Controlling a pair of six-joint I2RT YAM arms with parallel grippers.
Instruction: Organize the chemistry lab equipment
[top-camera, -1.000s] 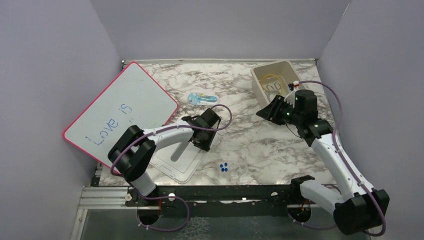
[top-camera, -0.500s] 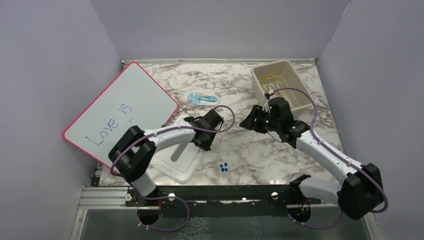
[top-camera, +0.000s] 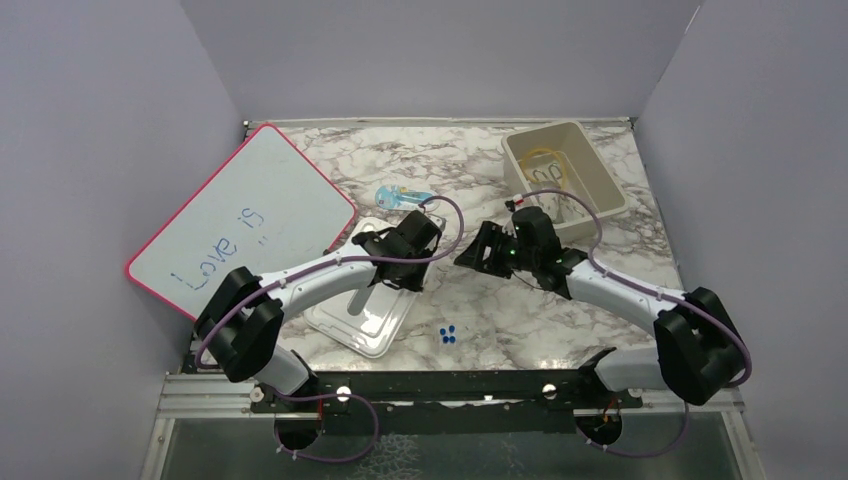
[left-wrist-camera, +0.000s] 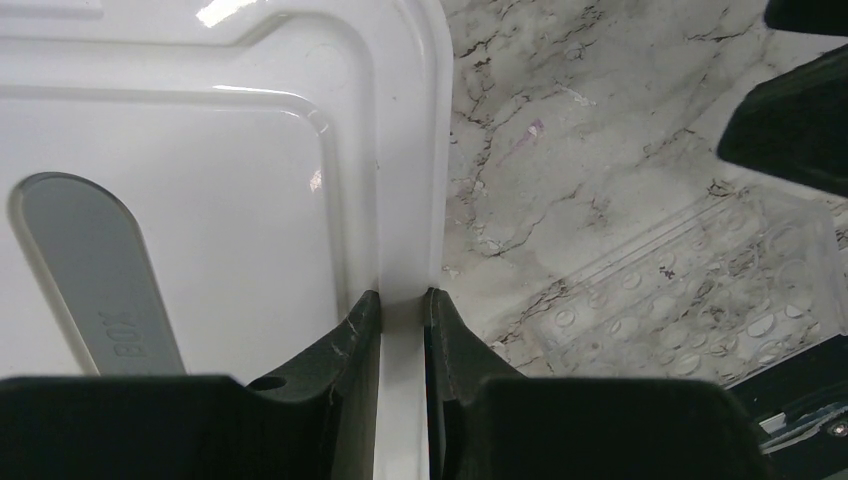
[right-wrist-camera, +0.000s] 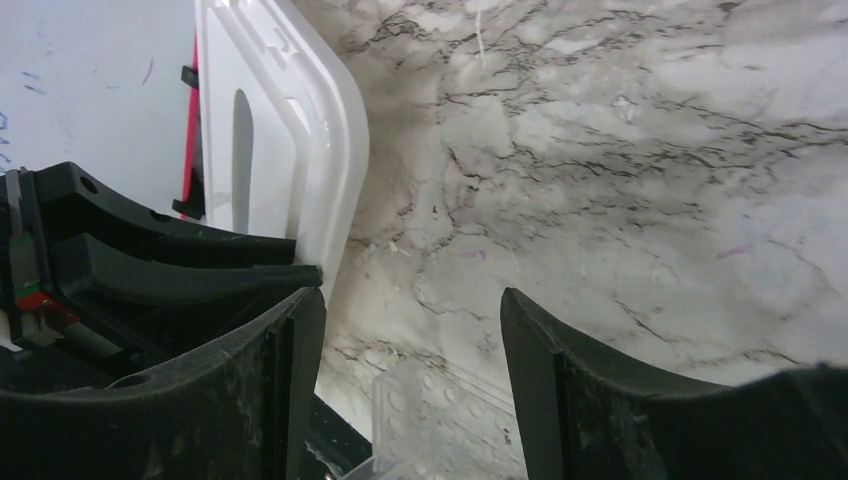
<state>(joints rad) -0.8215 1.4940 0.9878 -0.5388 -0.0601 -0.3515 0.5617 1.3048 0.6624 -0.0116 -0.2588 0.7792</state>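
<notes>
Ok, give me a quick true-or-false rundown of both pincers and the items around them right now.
1. The left pincer is clamped on the rim of the white lid. True.
2. The right pincer holds the amber tubing. False: it is open and empty, and the tubing lies in the beige bin.
3. The whiteboard sits on the table's right side. False: it is on the left.
4. The small blue pieces lie on the marble table, apart from the lid. True.
</notes>
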